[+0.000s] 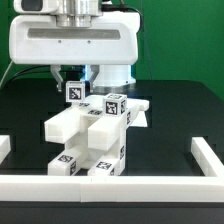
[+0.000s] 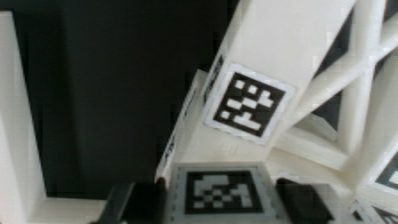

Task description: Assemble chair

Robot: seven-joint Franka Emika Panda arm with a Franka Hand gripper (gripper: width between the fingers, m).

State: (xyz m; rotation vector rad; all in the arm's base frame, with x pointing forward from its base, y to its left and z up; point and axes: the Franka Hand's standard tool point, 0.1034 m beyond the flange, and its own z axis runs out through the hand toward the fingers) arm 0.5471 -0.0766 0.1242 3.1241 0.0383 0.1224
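Note:
My gripper [image 1: 76, 80] hangs over the back left of the chair parts and is shut on a small white tagged piece [image 1: 75, 92]. In the wrist view the dark fingers [image 2: 128, 200] stand on both sides of this piece [image 2: 217, 190], whose tag faces the camera. The other chair parts stand clustered mid-table: a flat slab [image 1: 75, 125], a tagged cube [image 1: 108, 107] on top, and chunky blocks with tags in front [image 1: 100, 160]. The held piece is just above and left of the top cube. Another tagged white part [image 2: 249, 103] lies just beyond the held piece.
Long plain white border bars run along the front [image 1: 110, 185], the exterior view's left [image 1: 5, 148] and right [image 1: 208, 155] of the black table. The white robot base [image 1: 70, 45] stands behind the parts.

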